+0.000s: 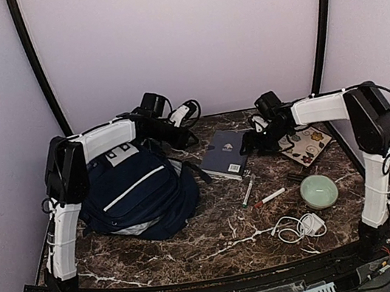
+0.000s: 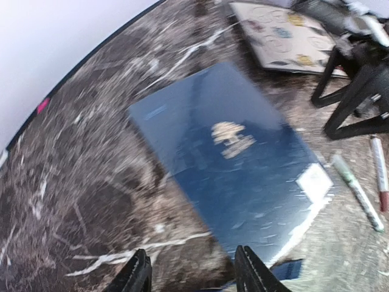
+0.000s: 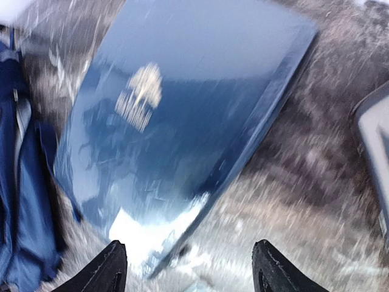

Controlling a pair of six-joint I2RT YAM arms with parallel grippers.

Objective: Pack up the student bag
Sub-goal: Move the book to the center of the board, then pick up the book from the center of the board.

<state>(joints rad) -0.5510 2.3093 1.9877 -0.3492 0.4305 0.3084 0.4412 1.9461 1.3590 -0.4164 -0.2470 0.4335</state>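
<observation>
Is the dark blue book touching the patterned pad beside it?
Apart. The left wrist view shows a strip of bare marble table between the blue book and the patterned pad.

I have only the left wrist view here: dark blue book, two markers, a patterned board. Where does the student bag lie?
Observer: The student bag lies on the left part of the table, below the left arm.
Operator: How near the book?
Observer: Close; the right wrist view shows its blue fabric just beside the book; touching or not, I cannot tell.
Operator: Anything else outside my view?
Observer: A pale green bowl and a white charger with cable, near the right arm.
</observation>
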